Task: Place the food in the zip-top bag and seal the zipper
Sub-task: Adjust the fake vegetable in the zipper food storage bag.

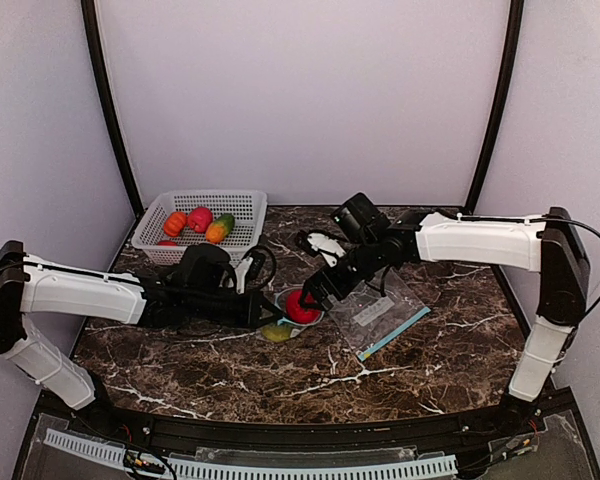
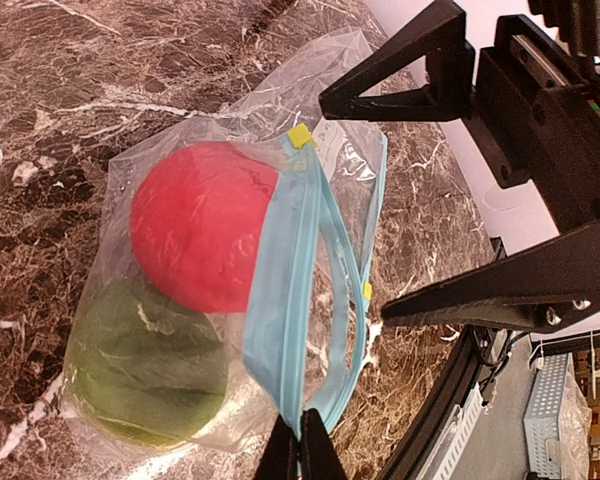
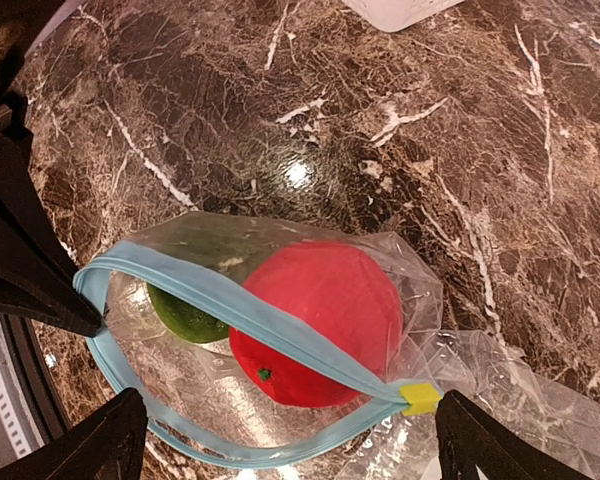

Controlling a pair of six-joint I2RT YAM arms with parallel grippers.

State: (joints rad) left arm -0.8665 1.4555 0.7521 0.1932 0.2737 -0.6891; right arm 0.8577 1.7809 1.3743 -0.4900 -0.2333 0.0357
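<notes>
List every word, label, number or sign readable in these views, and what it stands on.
No readable text in any view.
The zip-top bag, the red fruit and green fruit inside it and the white mesh basket show no print.
Flat clear bag: a pale patch, too small to read.

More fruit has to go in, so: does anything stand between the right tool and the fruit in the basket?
Yes, seen from above: the left arm's wrist and its cable lie between the right tool and the basket holding the fruit.
</notes>
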